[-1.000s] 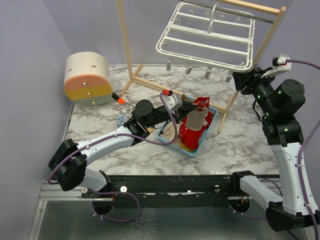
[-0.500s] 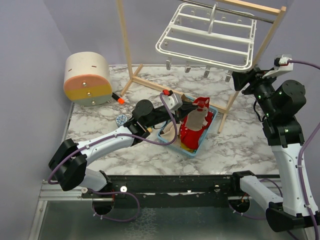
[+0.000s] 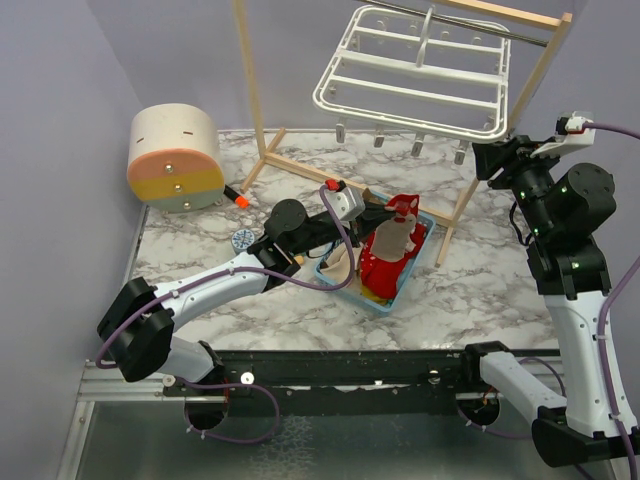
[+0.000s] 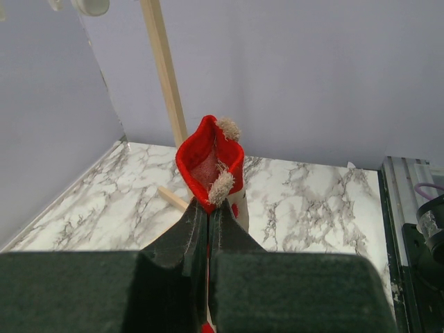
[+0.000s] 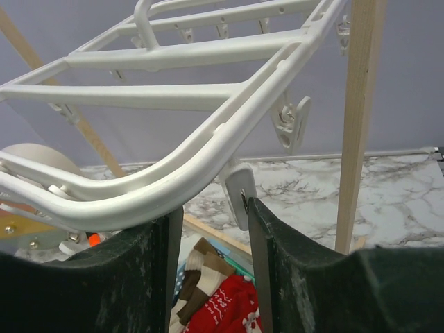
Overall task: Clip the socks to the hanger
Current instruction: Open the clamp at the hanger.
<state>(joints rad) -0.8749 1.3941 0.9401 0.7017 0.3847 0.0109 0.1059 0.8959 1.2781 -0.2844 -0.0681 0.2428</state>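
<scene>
My left gripper [image 3: 374,214] is shut on a red sock [image 3: 392,250] and holds it up over the basket; in the left wrist view the sock's open cuff [image 4: 209,161] stands just above the shut fingertips [image 4: 208,208]. The white hanger [image 3: 415,75] hangs from the wooden stand, with small clips along its near edge. My right gripper [image 3: 492,156] is at the hanger's near right corner, jaws open. In the right wrist view one clip [image 5: 239,195] hangs between the fingers, against the right fingertip, below the hanger's frame [image 5: 159,184]. More socks [image 5: 202,274] lie below.
A light-blue basket [image 3: 399,296] with socks sits mid-table. The wooden stand [image 3: 254,110] straddles the back of the table, one leg [image 5: 357,118] just right of my right gripper. A beige and orange cylinder [image 3: 175,158] lies at the back left, with a small orange-tipped thing [image 3: 236,197] beside it.
My right gripper has shifted slightly to the right along the hanger's corner, and its jaws widened a little. The left arm and its sock have not moved.
</scene>
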